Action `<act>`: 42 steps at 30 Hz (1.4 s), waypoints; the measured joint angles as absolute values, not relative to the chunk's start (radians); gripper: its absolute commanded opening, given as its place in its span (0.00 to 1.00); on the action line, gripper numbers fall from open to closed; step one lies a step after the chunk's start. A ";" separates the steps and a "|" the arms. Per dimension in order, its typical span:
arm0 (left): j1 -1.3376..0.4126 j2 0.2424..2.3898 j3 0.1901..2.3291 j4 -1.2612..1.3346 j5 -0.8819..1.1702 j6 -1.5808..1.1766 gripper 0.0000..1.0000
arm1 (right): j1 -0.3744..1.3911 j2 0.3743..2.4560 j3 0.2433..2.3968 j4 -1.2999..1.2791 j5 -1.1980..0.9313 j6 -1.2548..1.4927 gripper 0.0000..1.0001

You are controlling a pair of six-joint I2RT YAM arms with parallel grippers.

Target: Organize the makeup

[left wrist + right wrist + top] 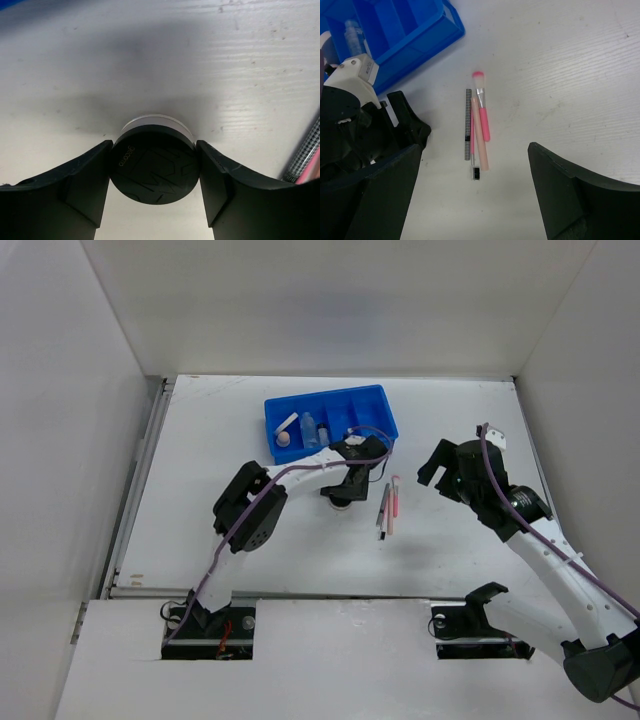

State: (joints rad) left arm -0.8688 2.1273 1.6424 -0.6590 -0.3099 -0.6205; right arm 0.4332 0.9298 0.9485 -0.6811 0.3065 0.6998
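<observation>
My left gripper (343, 490) reaches down just in front of the blue tray (372, 399). In the left wrist view its gripper (154, 148) has both fingers pressed against the sides of the round black jar (154, 170), which stands on the table. Thin pink and dark pencils and small brushes (388, 508) lie side by side to the right of it; they also show in the right wrist view (478, 127). My right gripper (452, 470) hovers open and empty to the right of them (474, 150). The tray holds the tan sponge (284, 439) and two clear bottles (309, 426).
The blue divided tray (412, 35) sits at the back centre, with two clear bottles (353, 30) showing in it. White walls enclose the table on three sides. My left arm (355, 125) fills the left of the right wrist view.
</observation>
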 measured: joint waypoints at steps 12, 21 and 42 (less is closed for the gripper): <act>-0.772 2.109 2.110 -0.799 -0.288 -0.483 0.20 | 0.434 0.908 0.949 -0.682 0.316 0.705 0.94; -0.637 2.267 2.392 -0.739 -0.215 -0.450 0.22 | 0.434 0.878 0.949 -0.692 0.334 0.709 0.94; -0.594 2.444 2.443 -0.685 -0.165 -0.442 0.89 | 0.434 0.886 0.949 -0.704 0.327 0.715 0.90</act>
State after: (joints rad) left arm -0.5938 2.4439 2.4432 -0.6849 -0.1650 -0.4419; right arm 0.4335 0.8860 0.9489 -0.7036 0.3271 0.7155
